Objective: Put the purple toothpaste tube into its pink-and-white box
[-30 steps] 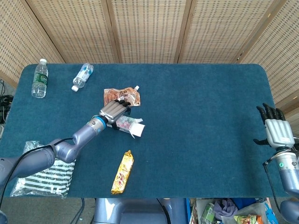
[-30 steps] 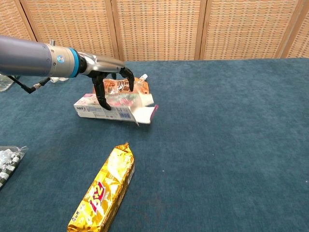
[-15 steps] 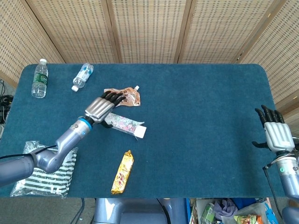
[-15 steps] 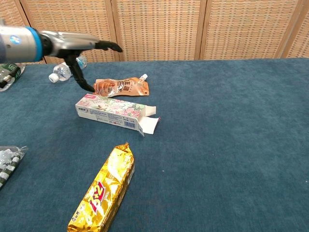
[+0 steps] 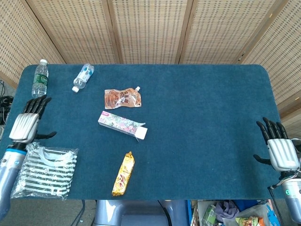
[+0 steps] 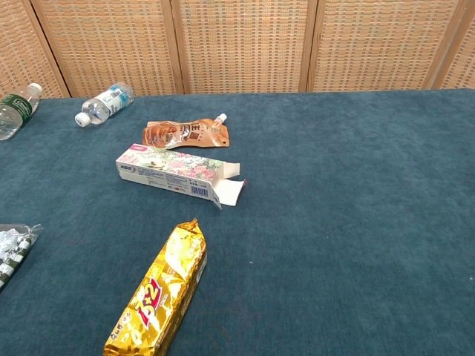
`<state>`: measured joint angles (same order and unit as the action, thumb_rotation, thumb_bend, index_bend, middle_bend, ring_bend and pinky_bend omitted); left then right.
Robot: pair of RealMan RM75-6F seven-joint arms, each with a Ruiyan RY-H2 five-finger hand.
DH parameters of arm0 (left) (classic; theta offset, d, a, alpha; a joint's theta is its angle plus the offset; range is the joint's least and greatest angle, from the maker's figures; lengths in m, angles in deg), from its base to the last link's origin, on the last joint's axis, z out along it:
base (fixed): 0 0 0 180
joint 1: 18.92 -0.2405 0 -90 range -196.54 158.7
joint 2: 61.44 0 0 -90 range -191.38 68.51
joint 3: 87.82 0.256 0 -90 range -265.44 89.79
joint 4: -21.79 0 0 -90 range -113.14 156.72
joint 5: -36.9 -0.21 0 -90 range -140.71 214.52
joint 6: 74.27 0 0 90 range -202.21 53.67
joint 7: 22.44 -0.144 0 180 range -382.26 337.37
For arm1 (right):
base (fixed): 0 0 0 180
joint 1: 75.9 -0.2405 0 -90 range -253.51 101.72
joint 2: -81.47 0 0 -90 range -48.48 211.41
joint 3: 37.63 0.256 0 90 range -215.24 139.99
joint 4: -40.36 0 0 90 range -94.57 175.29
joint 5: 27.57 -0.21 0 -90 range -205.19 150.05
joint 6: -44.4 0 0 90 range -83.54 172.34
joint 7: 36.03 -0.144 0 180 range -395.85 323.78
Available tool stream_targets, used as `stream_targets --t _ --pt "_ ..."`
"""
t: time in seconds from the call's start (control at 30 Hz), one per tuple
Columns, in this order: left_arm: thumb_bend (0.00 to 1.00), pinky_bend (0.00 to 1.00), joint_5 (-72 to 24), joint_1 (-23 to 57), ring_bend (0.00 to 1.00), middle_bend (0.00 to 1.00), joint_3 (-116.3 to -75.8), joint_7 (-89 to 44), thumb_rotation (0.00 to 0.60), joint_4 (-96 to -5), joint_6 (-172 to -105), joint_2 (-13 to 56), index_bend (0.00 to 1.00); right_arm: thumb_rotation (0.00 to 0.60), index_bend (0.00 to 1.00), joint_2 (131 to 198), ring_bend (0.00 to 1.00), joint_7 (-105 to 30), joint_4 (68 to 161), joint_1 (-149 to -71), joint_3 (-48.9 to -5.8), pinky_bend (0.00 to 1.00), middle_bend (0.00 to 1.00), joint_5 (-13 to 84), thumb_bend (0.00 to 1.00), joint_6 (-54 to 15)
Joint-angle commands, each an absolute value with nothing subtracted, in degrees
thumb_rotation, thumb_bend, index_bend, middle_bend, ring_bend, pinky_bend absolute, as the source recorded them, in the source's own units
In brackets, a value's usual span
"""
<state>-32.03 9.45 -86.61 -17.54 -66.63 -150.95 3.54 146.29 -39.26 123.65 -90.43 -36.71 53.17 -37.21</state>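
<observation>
A: Pink and white, the box (image 5: 122,125) lay flat mid-table in the head view. What had changed?

B: The left hand (image 5: 27,125) had let go and pulled back to the table's left edge, fingers spread, empty. The right hand (image 5: 279,149) hung open at the right edge.

A: And the chest view?

B: No hands. The box (image 6: 174,169) lay there, end flap open; the purple tube didn't show, possibly already inside.

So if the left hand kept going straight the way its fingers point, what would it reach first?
Probably the green-labelled water bottle: the left hand points up-table toward it, though depth is unclear.
</observation>
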Motion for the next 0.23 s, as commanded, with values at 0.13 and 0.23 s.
stream_targets --t 0.13,0.23 --pt "0.16 0.00 -36.8 0.4 0.00 0.00 -82.8 -13.1 0.600 -65.9 -157.6 3.0 0.00 0.600 0.00 147.0 0.00 -40.0 124.2 -86.4 -38.9 0.00 0.00 57.7 0.00 -42.5" --pt "0.16 0.00 -38.8 -1.2 0.00 0.00 -82.0 -14.2 0.600 -65.3 -158.3 3.3 0.00 0.600 0.00 148.0 0.00 -39.6 123.9 -84.9 -39.6 0.00 0.00 60.0 0.00 -44.9"
